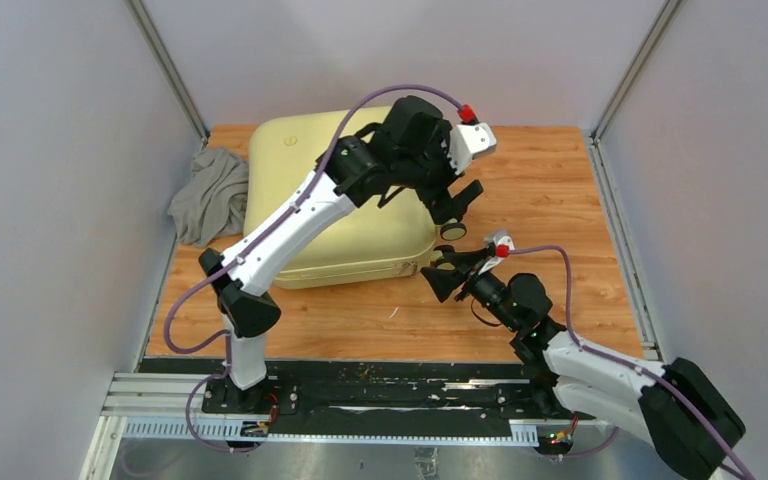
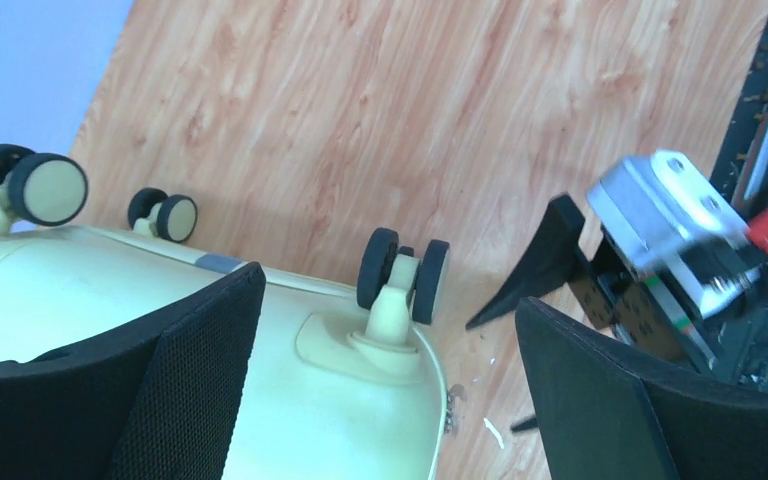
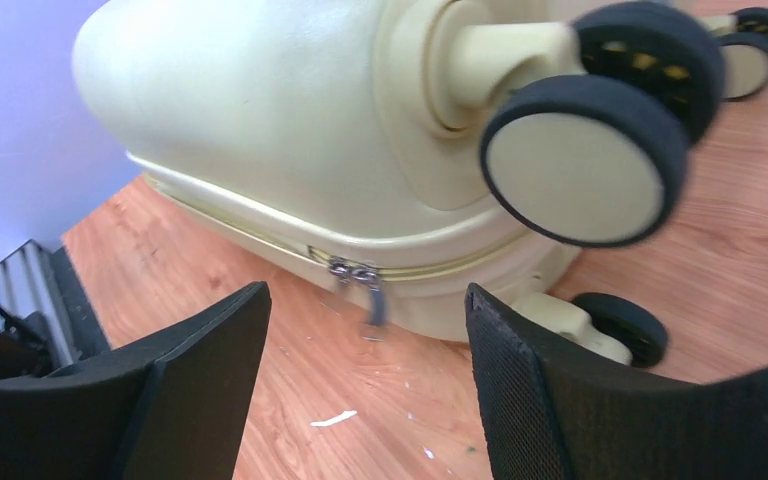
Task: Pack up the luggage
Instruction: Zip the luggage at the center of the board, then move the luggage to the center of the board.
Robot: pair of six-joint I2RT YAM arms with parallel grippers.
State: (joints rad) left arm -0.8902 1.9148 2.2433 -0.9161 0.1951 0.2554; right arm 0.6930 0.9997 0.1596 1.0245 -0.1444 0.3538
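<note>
R gripper (image 1: pixel 438 280) open at the luggage's (image 1: pixel 290 170) near-right corner, lined up on zip pull (image 3: pixel 365 290), no contact. L gripper (image 2: pixel 392 292) open above right-edge wheels (image 2: pixel 403 273). Luggage zipped, flat, just left of centre toward back of table (image 1: pixel 560 200). Shell prob stiff, slick, bulky: grab pull tab, not shell.

The place looks like a robotics lab test cell: a wood-grain bench (image 1: pixel 560 190) is boxed in by plain pale wall panels (image 1: pixel 60 200) on metal corner posts (image 1: pixel 165 65), and two robot arms (image 1: pixel 290 225) trailing purple cables (image 1: pixel 175 320) are bolted to an aluminium rail (image 1: pixel 360 395) at its near edge.
</note>
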